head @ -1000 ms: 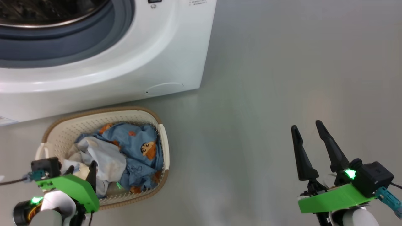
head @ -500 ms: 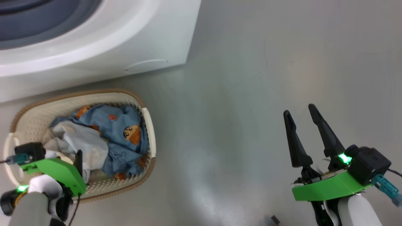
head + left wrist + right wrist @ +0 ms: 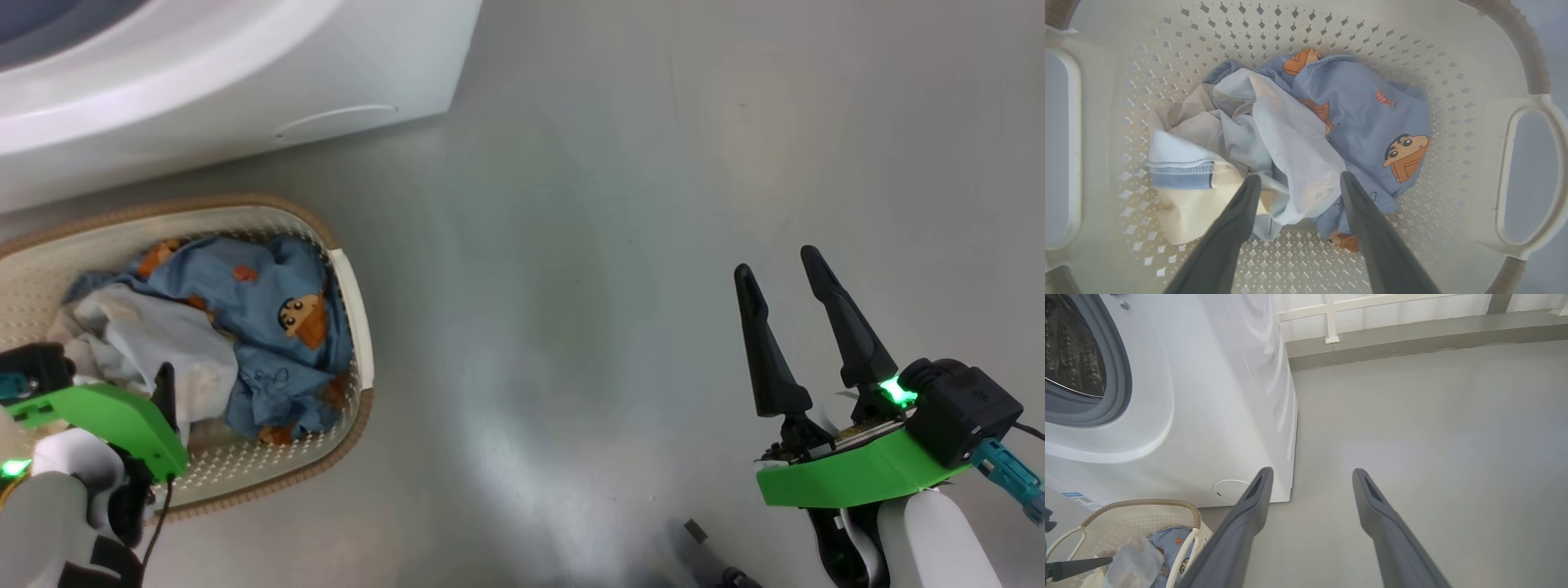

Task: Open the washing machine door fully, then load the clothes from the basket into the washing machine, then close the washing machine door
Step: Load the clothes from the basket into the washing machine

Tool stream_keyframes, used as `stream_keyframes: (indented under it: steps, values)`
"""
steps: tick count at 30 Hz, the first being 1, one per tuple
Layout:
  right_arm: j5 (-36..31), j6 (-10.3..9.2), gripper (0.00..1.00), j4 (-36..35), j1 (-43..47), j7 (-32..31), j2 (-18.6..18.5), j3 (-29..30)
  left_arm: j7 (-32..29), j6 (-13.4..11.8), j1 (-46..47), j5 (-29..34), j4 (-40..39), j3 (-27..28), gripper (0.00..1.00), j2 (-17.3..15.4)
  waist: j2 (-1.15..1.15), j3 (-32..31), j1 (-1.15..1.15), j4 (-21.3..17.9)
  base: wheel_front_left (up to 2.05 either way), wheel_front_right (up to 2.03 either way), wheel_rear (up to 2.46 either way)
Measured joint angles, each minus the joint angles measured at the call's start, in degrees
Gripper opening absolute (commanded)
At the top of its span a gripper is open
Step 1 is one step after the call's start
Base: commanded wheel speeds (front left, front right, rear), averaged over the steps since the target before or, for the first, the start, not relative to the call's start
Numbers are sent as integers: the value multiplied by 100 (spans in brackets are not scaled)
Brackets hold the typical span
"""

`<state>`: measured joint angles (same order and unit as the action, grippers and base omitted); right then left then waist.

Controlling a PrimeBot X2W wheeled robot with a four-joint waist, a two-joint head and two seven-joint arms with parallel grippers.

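Note:
The cream basket (image 3: 357, 282) stands on the floor in front of the white washing machine (image 3: 245, 73). In it lie the clothes (image 3: 261, 327), light-blue cloth with orange cartoon figures over pale white and cream pieces (image 3: 1208, 143). My left gripper (image 3: 1298, 179) hangs open just above the pile, its fingertips (image 3: 1249, 188) straddling a pale fold and gripping nothing. My right gripper (image 3: 777, 265) is open and empty over bare floor, well to the right of the basket. The right wrist view shows the machine's steel drum (image 3: 1069, 355) and grey seal (image 3: 1120, 388) uncovered. The washing machine door is out of view.
Grey floor (image 3: 571, 245) spreads to the right of the machine and basket. Behind it runs a low grey ledge (image 3: 1412, 335) under a white wall. A small blue label (image 3: 1079, 497) sits low on the machine's front. A small dark part (image 3: 698, 531) shows near the bottom edge.
The head camera has turned, so the machine and basket have slid up and to the left in the picture. Both grippers stay open, the left one still over the basket.

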<state>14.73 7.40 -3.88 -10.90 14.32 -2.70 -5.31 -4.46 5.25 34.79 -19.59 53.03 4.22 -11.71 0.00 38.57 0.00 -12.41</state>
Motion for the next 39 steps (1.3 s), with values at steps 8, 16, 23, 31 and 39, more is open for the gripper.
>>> stream_keyframes:
  steps: [8, 16, 23, 31, 39]
  values:
    - [0, 0, 100, -47, -118, 0, 0, -20, 70, 5, 320, -60, 215, -2, 100, -80, 0, 287, 0, -29, 0, 0, 0]
    - [-1, 0, 100, -78, -219, 0, 0, -56, 93, 7, 555, -148, 420, -3, 100, -204, 0, 597, 0, -66, 0, 0, 0]
    - [0, 0, 100, -78, -314, 0, 0, -82, 143, 58, 712, -194, 570, -30, 100, -231, 0, 753, 0, -112, 0, 0, 0]
    - [7, 0, 100, -115, -344, 0, 0, -101, 151, 57, 889, -201, 690, -90, 100, -337, 0, 917, 0, -191, 0, 0, 0]
    - [15, 0, 100, -160, -347, 1, 0, -91, 151, 57, 1040, -230, 817, -142, 100, -410, 0, 1096, 0, -253, 0, 0, 0]
